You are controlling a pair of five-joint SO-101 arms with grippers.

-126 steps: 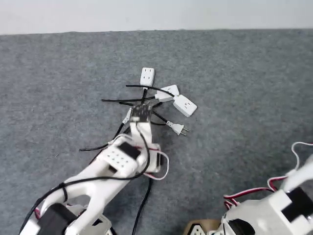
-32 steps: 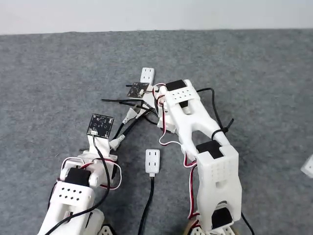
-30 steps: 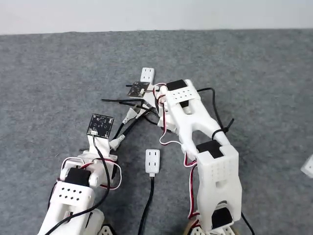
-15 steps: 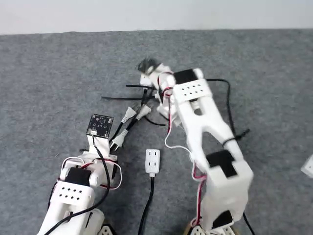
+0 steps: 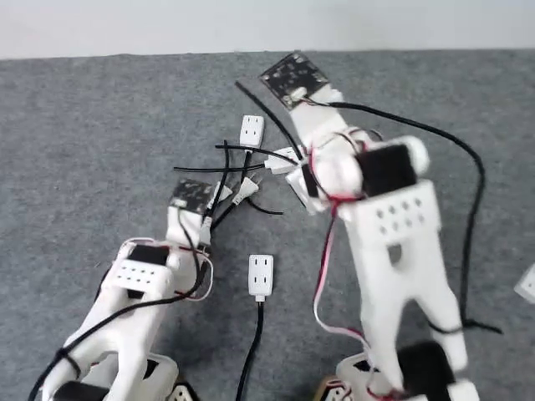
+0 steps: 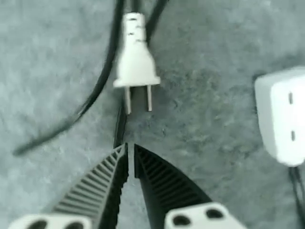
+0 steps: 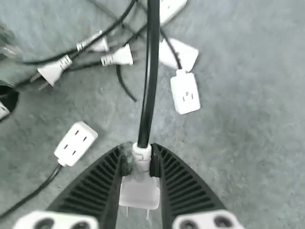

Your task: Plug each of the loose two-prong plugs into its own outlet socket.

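grey carpet bench (image 5: 100, 125), high view: cord tangle (image 5: 244, 192) mid-bench, spare socket (image 5: 260, 275) between arms. left wrist view: left tool (image 6: 130, 151) pressed together, empty, tips just short of loose plug (image 6: 136, 64). right wrist view: right tool (image 7: 139, 151) pinching lifted plug (image 7: 139, 188); its short cord (image 7: 150, 71) hangs free, but plug may twist in grip

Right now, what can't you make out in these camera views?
High view: the raised right arm covers part of the outlets beside it, so their count is unclear.
High view: a white object is cut off by the edge and cannot be identified.
Left wrist view: an outlet is cut off by the edge.
Right wrist view: the right gripper covers the sides of the plug it holds.
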